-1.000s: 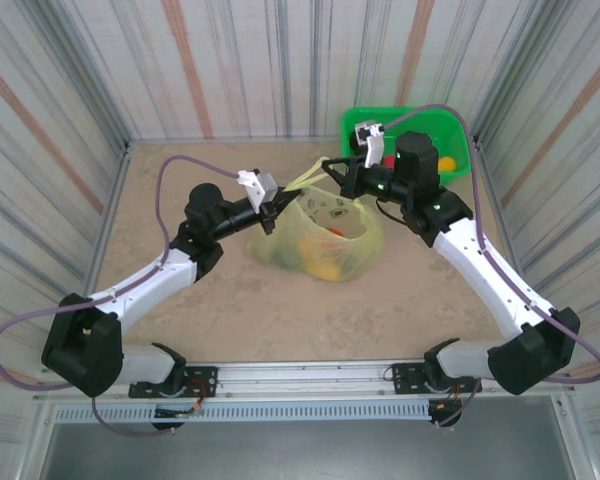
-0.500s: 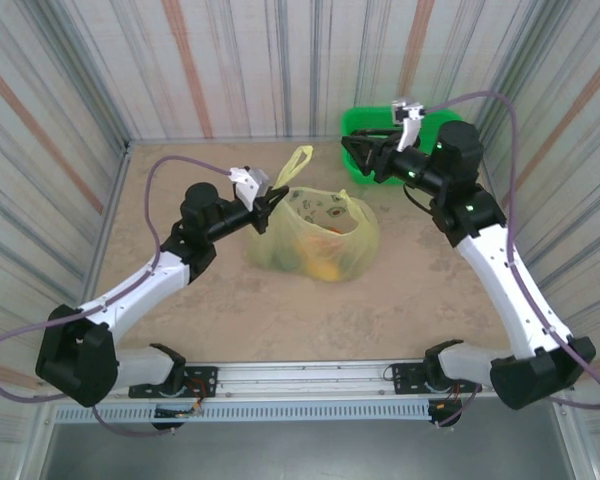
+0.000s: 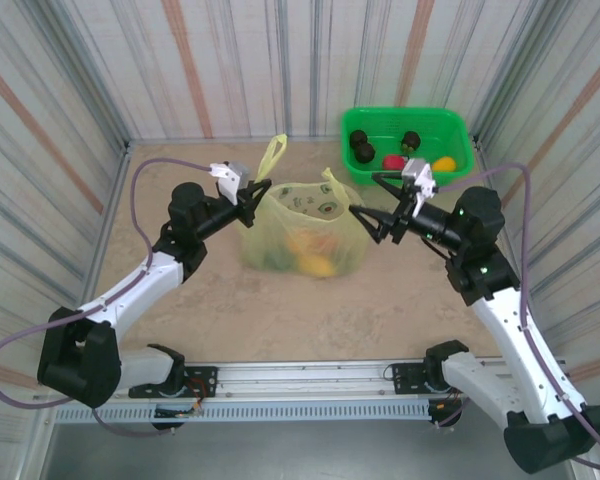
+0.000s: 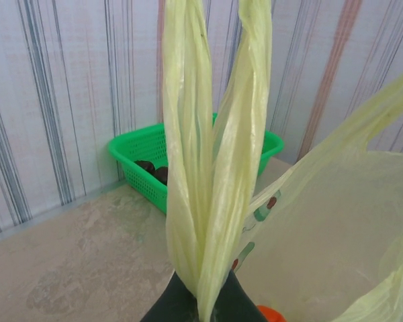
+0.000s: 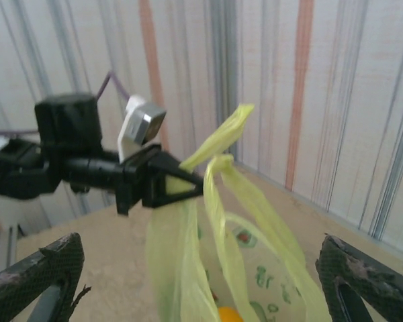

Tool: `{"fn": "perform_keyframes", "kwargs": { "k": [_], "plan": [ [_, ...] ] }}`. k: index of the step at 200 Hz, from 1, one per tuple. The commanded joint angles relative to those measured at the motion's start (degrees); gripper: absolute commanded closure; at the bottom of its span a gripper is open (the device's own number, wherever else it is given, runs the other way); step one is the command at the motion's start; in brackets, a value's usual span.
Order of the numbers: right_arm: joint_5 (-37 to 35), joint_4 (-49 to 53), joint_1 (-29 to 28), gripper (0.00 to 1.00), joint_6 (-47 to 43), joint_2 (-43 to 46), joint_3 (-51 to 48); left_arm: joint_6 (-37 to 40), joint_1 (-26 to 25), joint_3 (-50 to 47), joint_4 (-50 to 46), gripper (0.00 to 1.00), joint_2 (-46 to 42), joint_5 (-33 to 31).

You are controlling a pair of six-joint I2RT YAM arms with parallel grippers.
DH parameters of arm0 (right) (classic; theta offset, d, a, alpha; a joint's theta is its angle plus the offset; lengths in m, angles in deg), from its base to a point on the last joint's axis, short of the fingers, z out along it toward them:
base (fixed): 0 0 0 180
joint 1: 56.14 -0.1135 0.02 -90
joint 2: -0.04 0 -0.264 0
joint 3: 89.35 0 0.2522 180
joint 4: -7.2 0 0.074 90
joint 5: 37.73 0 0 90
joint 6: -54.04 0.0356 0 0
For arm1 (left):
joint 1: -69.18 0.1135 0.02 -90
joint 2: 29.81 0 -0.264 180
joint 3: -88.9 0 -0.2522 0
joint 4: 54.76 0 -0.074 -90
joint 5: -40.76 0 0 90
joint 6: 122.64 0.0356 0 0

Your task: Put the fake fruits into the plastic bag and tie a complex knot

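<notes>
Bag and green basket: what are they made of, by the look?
The plastic bag looks like thin, soft film, translucent pale yellow-green and slightly glossy; the fruits show through it and its handle bunches into folds. The green basket is likely rigid moulded plastic, bright and smooth, with mesh-like side walls.

We see the plastic bag (image 3: pixel 305 232), translucent pale yellow-green w/ small prints, standing open mid-table, its left handle loop (image 3: pixel 273 153) stretched upward. Fake fruits (image 3: pixel 315 262): yellow + orange ones inside the bag; dark, red, yellow ones in the green basket (image 3: pixel 405 113) at back right.
</notes>
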Motion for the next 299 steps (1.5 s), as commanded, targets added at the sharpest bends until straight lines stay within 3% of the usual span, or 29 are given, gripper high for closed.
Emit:
{"fn": "perform_keyframes", "kwargs": {
  "k": [1,35,75,136,153,191,214,244,277,299],
  "plan": [
    [2.1,-0.4,0.5,0.07,-10.5,-1.0,-1.1,-0.2,0.2,-0.8,1.9,1.00,-0.2,1.0],
    [5.7,6.8,1.6,0.08,-19.6,-11.1,3.8,-0.6,0.2,-0.5,2.1,1.00,0.2,1.5],
    [7.6,3.3,2.3,0.09,-20.1,-20.1,6.4,-0.6,0.2,-0.8,2.3,1.00,0.1,2.2],
    [11.0,-6.4,2.6,0.14,-13.6,-35.4,14.4,-0.7,0.1,-0.2,3.0,1.00,0.2,5.3],
    [11.3,-5.1,2.2,0.25,-12.7,-38.0,16.8,-0.8,0.1,-0.1,3.0,1.00,0.2,5.5],
    [9.5,-4.8,1.9,0.81,-10.6,-36.8,16.7,-0.4,-0.2,-0.1,2.7,1.00,-0.3,5.2],
    [4.7,-2.5,0.9,1.00,-10.5,-34.8,16.3,-0.7,-0.2,0.2,2.6,1.00,-0.1,5.2],
    [-3.5,7.1,-3.6,1.00,-18.3,-32.0,16.8,-0.6,-0.9,1.9,-0.4,1.00,-0.1,6.5],
    [-7.2,-4.6,-6.3,1.00,-21.7,-23.5,6.3,-1.4,-2.2,6.5,-8.5,1.00,1.2,8.5],
    [-3.8,-8.2,-7.2,1.00,-27.1,-20.4,1.9,-2.5,-2.3,8.4,-10.9,1.00,2.3,11.4]
  ]
}}
